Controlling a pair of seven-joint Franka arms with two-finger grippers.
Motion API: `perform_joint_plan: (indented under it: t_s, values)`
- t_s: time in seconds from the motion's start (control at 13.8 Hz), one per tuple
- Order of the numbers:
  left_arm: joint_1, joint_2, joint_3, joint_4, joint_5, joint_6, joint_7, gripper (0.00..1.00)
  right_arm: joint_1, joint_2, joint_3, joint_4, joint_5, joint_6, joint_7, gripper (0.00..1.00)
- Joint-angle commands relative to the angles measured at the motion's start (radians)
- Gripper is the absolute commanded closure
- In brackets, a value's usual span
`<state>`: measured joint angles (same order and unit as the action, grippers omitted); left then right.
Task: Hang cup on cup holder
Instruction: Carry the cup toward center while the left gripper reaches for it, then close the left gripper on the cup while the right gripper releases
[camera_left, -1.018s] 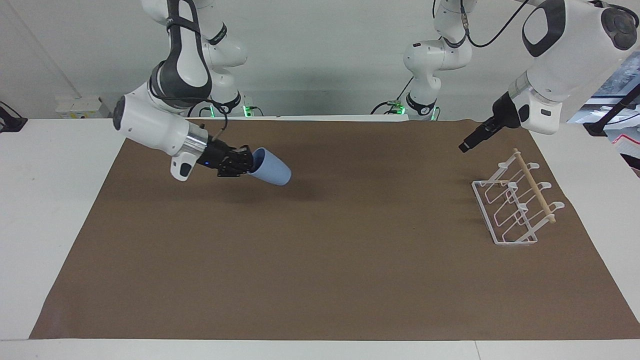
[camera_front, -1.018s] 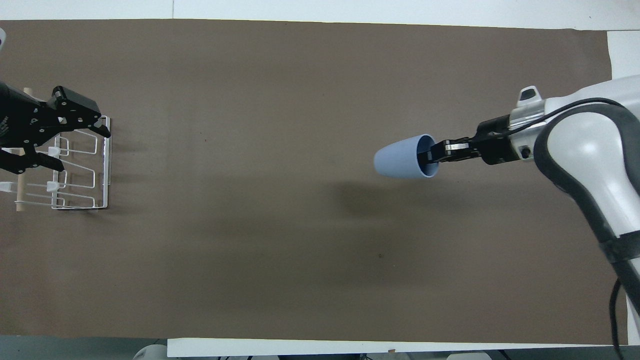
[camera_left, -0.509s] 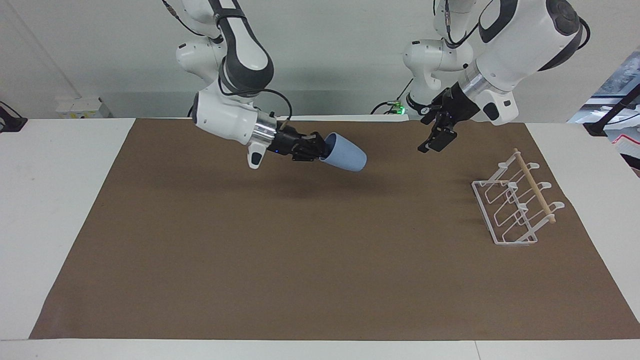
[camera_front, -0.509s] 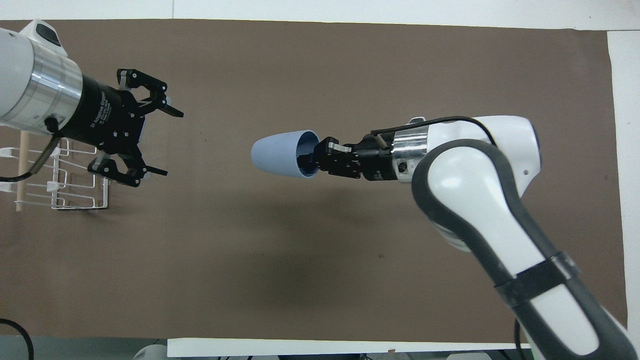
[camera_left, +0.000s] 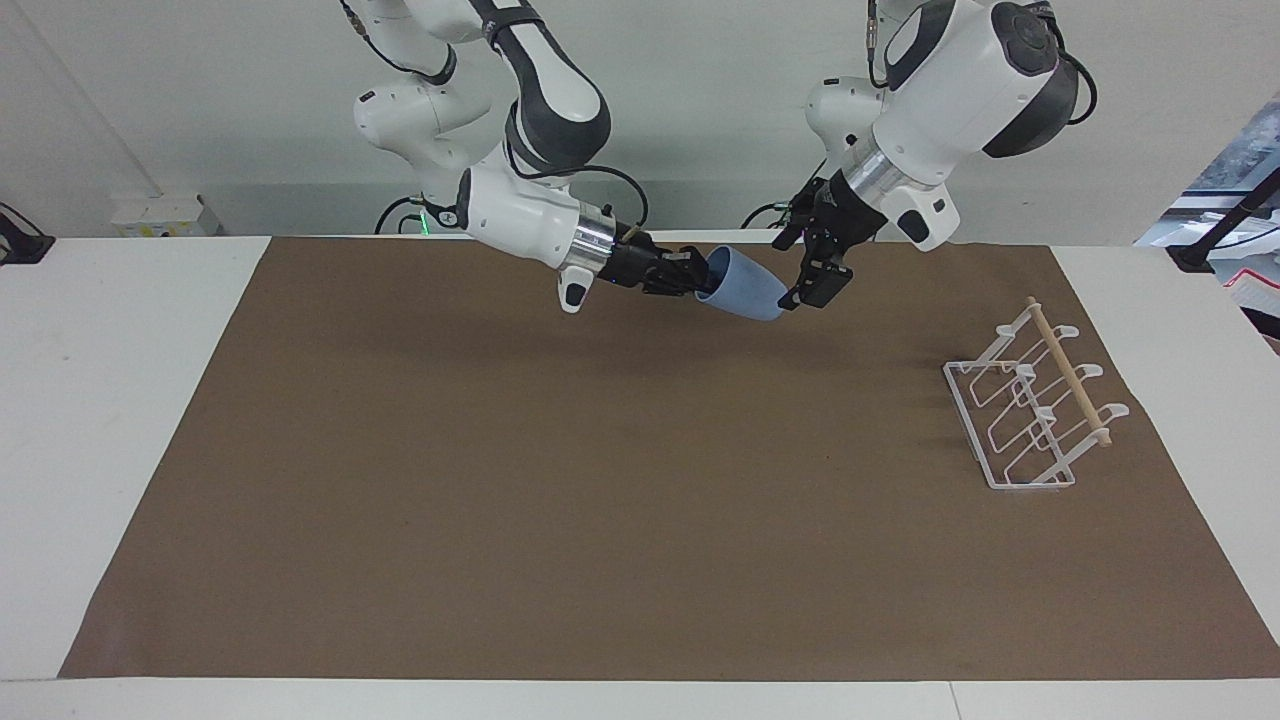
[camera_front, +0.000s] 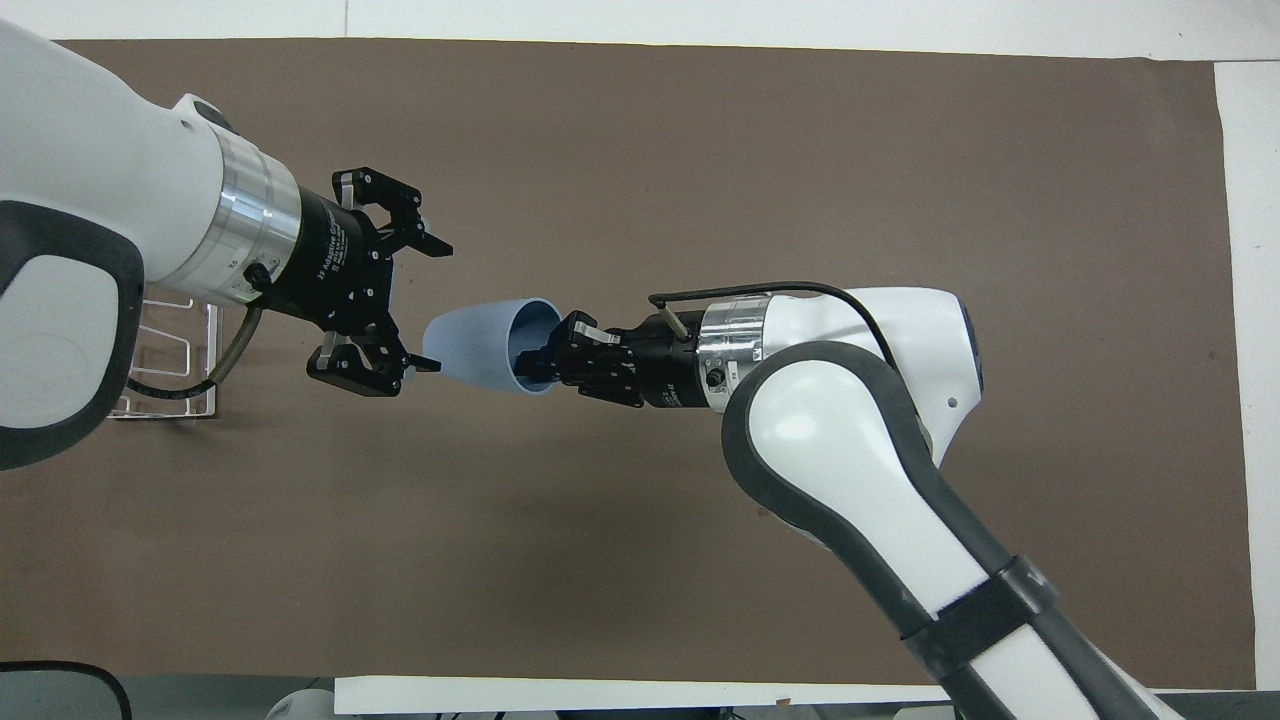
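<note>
The right gripper (camera_left: 697, 277) is holding the cup (camera_left: 742, 285) by its rim, jaws clenched, above the brown mat (camera_left: 600, 520) on the table. The left gripper (camera_front: 425, 305), jaws released wide, is hovering at the cup's base. The cup holder (camera_left: 1030, 410) is standing toward the left arm's end
</note>
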<state>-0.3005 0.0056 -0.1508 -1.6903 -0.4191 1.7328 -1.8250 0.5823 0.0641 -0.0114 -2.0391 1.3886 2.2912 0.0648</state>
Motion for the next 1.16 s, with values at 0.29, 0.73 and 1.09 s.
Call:
perform_joint_plan:
  t_s: [0.29, 0.73, 1.09]
  values:
    - [-0.092, -0.069, 0.011, -0.222, -0.032, 0.143, -0.008, 0.98, 0.027, -0.006, -0.005, -0.007, 0.024, 0.025, 0.015, 1.00]
    - [-0.092, -0.067, 0.013, -0.218, -0.035, 0.143, -0.013, 1.00, 0.021, -0.001, -0.007, 0.008, 0.021, 0.027, 0.043, 0.36]
    - [-0.040, -0.046, 0.020, -0.209, 0.127, 0.110, -0.011, 1.00, -0.178, -0.033, -0.018, 0.049, -0.161, -0.106, 0.038, 0.00]
